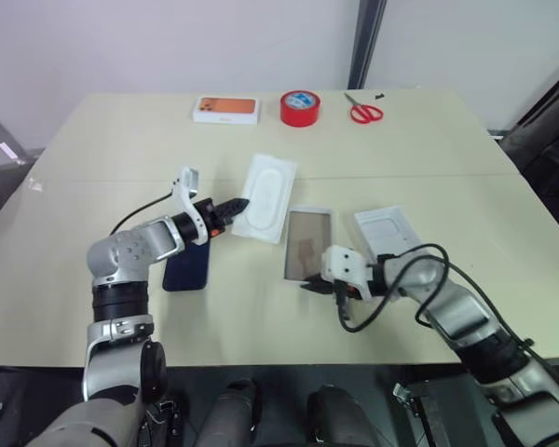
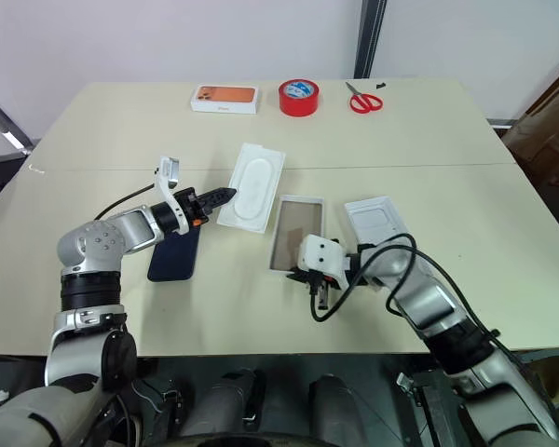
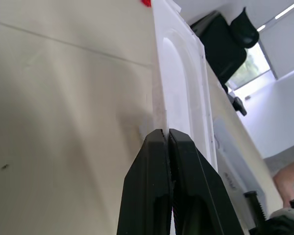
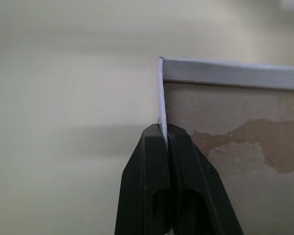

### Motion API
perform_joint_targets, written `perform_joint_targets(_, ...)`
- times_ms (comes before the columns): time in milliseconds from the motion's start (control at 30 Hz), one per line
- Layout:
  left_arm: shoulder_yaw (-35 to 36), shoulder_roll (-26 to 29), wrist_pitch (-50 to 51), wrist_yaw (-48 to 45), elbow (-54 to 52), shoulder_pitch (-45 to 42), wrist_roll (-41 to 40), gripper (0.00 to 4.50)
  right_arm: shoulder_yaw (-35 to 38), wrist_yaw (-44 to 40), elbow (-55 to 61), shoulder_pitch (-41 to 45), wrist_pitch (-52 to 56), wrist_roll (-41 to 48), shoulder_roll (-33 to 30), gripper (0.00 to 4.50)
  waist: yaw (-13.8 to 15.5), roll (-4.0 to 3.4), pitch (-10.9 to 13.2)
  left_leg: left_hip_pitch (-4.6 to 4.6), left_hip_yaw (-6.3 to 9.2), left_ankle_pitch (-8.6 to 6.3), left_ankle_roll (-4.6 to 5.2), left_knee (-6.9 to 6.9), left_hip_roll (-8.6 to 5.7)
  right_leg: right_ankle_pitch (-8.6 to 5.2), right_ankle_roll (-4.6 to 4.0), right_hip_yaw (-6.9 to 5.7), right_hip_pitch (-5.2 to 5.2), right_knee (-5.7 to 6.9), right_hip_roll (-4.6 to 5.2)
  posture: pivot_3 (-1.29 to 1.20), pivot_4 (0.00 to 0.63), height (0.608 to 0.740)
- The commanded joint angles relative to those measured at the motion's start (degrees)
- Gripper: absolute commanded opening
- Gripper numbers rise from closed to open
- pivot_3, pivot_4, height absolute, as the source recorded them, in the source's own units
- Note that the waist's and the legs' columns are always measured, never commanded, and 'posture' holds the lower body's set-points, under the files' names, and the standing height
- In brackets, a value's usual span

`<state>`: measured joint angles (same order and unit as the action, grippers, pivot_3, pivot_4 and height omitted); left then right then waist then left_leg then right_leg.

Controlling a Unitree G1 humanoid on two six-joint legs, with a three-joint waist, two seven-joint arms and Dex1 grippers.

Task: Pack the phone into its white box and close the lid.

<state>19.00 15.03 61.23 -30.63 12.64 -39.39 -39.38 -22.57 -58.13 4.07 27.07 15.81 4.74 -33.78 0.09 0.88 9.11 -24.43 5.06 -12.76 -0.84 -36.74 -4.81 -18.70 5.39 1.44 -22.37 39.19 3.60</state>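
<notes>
The phone [image 1: 186,265] is partly hidden under the left forearm at centre-left of the head view; only a dark navy, glossy slab is seen, lying flat on the table [image 1: 102,149], w/ its upper end and camera corner covered.

The left gripper [image 1: 238,205] is clenched; in its wrist view the black fingers [image 3: 157,171] are pressed together, the tips at the edge of the thin white insert [image 1: 265,196]. That edge is pinched between them. The insert is a moulded white sheet w/ an oval recess, held up off the table, centre frame.

The white box [image 1: 307,244] is seen just right of centre: a shallow tray w/ thin white walls and a tan-brown, patchy floor; nothing is in it. The right gripper [image 1: 315,285] is closed on the wall at its near-left corner, shown in the wrist view as a thin white wall [image 4: 161,98] caught between the fingertips [image 4: 147,147].

The lid [image 1: 387,228] lies right of the box, open side up, plain white inside, its near end cut off by the right arm and cable.

Along the upper edge of the table are set a white box printed w/ an orange phone [image 1: 226,110], a red tape roll [image 1: 299,107] and red-handled scissors [image 1: 363,112].
</notes>
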Motion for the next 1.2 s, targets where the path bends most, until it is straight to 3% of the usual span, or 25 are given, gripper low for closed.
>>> perform_joint_targets(33, 1.16, -0.82, 0.70, 1.68, -2.80, -1.56, -2.60, 0.00, -1.47, -0.07, -3.00, 3.40, -4.72, -2.76, 2.18, 0.02, 0.10, 0.00, 0.00, 0.00, 0.00, 0.00, 0.00, -0.02, 0.00, 0.00, 0.00, -0.01, 0.01, 0.00, 0.00, 0.00, 0.150, 0.734)
perform_joint_targets(167, 0.04, -1.83, 0.20, 2.80, -3.57, 0.36, -2.45, 0.00, -2.20, -1.45, -6.43, 5.47, -7.16, -3.32, 4.57, 0.02, 0.11, 0.00, 0.00, -0.01, 0.00, 0.00, -0.01, -0.04, -0.01, 0.00, 0.00, -0.01, 0.01, 0.00, 0.00, 0.00, 0.150, 0.734)
perform_joint_targets(267, 0.00, -2.54, 0.86, 3.91, -5.80, 1.69, -3.21, 0.00, -0.75, -1.53, -6.80, 4.88, -7.44, -3.09, 4.21, 0.96, 0.07, 0.00, 0.00, -0.01, 0.00, 0.00, -0.01, -0.05, -0.01, 0.00, 0.00, 0.00, 0.01, 0.00, 0.00, 0.00, 0.150, 0.734)
perform_joint_targets(367, -0.43, -2.84, 1.15, 5.03, -8.17, 3.25, -3.40, 0.00, 1.81, 0.23, -5.66, 3.73, -7.13, -3.00, 3.15, 2.43, 0.11, 0.00, 0.00, -0.01, 0.00, -0.01, -0.02, -0.05, -0.01, 0.00, 0.00, 0.00, 0.01, 0.00, 0.00, 0.00, 0.150, 0.734)
perform_joint_targets(733, -0.16, -5.88, 4.85, 14.08, -18.45, 8.78, -5.25, 0.00, 14.68, 1.12, 2.75, -5.75, -0.45, 2.65, -5.24, 2.43, 0.49, 0.00, 0.00, -0.01, -0.01, -0.04, 0.03, -0.04, -0.01, 0.00, 0.00, 0.02, 0.05, -0.03, 0.01, 0.00, 0.150, 0.734)
perform_joint_targets(1200, -1.06, -10.53, 5.70, 20.59, -24.44, 14.11, -7.08, 0.00, 15.46, 3.93, -2.14, -3.09, -3.32, 1.37, -4.36, 2.43, 0.54, 0.01, 0.01, -0.01, -0.06, -0.03, 0.01, -0.04, 0.00, 0.00, 0.00, 0.05, 0.07, -0.05, 0.00, 0.00, 0.150, 0.734)
